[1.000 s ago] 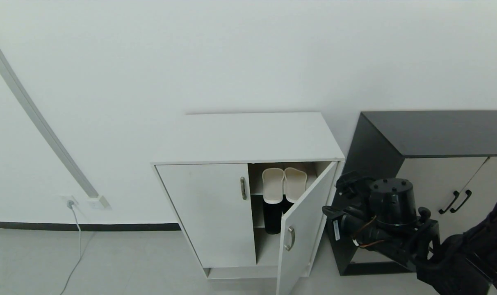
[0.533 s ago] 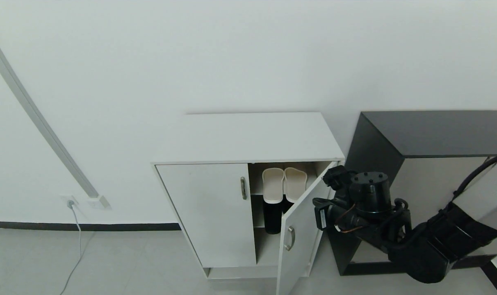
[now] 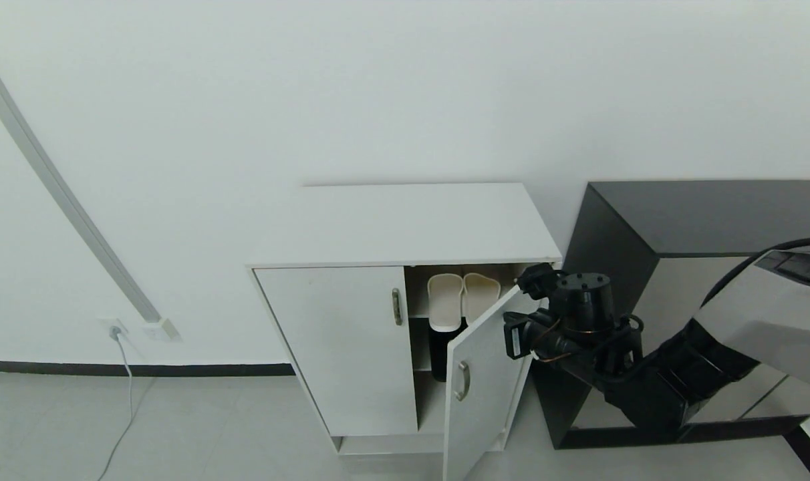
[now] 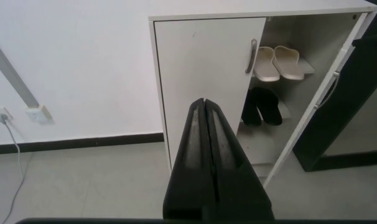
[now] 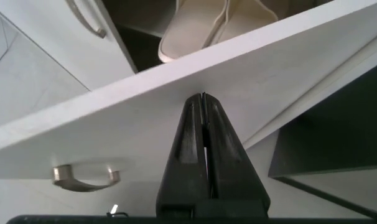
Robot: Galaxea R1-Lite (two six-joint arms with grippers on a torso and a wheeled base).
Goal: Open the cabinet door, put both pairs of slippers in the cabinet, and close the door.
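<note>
The white cabinet (image 3: 405, 224) stands against the wall with its left door (image 3: 338, 347) closed and its right door (image 3: 485, 374) partly open. A cream pair of slippers (image 3: 462, 297) lies on the upper shelf, and a black pair (image 3: 438, 351) on the shelf below. My right gripper (image 3: 522, 277) is shut, its tips pressed against the outer face of the right door near its top edge (image 5: 203, 96). The door's handle (image 5: 83, 176) hangs lower down. My left gripper (image 4: 204, 102) is shut on nothing, held back from the cabinet front, facing both pairs (image 4: 282, 62) (image 4: 263, 106).
A black cabinet (image 3: 699, 214) stands right beside the white one, close behind the open door. A wall socket with a cable (image 3: 114, 329) sits low on the wall at the left. Grey floor lies open in front of the cabinet.
My right arm has moved left against the right door, and the door has swung some way toward closed. The slippers and left door have not moved.
</note>
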